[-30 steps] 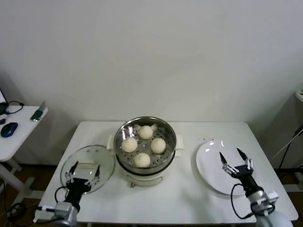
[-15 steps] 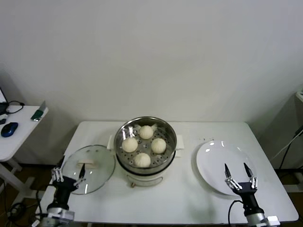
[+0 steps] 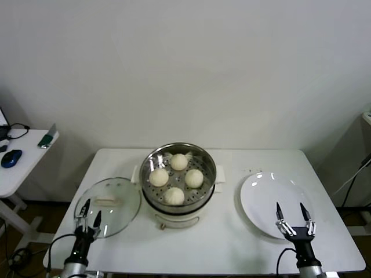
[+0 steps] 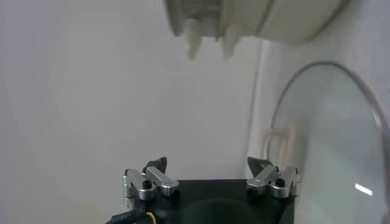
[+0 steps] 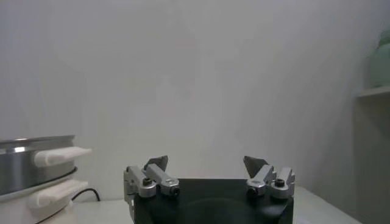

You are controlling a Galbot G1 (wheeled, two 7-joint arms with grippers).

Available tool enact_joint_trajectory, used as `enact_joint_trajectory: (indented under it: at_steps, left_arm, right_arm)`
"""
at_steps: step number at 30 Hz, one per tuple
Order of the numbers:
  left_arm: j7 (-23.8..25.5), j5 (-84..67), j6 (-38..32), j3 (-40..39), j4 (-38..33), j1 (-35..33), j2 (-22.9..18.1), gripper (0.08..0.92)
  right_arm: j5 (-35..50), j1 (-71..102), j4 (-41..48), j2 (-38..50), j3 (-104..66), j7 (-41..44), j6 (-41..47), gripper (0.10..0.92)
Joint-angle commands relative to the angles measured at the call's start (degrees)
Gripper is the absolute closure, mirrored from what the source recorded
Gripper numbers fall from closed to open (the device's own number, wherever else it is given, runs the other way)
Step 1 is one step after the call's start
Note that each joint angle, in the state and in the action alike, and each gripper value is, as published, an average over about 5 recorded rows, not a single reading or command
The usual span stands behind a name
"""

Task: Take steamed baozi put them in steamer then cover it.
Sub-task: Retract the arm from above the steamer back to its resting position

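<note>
Cover [image 3: 108, 198] lies just beyond the open left hand [image 3: 88, 211]

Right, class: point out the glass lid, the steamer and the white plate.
glass lid [image 3: 116, 211]: head view, on the clear glass.
steamer [image 3: 204, 159]: head view, on the steel rim.
white plate [image 3: 264, 200]: head view, on its bare middle.

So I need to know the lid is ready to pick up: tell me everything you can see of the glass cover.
The cover is a round clear glass lid with a metal rim and a cream-white oblong handle on top. It lies flat on the white table, handle up, to the left of the steamer, not on it. The open left tool hovers at its near edge.
</note>
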State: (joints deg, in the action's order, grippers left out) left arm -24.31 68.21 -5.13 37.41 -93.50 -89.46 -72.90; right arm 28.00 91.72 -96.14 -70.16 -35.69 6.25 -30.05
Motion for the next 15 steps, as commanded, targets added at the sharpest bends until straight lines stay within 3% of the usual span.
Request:
enact_joint_trajectory:
  at_steps: [1,15]
  left_arm:
    - [-3.85,9.92,0.05,-0.49,9.75,5.6,-0.09,0.177]
    - [0.18,7.35,2.5,-1.78,12.34,12.52,1.22,0.177]
  right_arm:
    - [0.13,0.41,0.71,-0.68,-0.14,-0.27,-1.11,0.203]
    - [1.25,1.85,0.98,-0.63,-0.3,-0.37,-1.85,0.203]
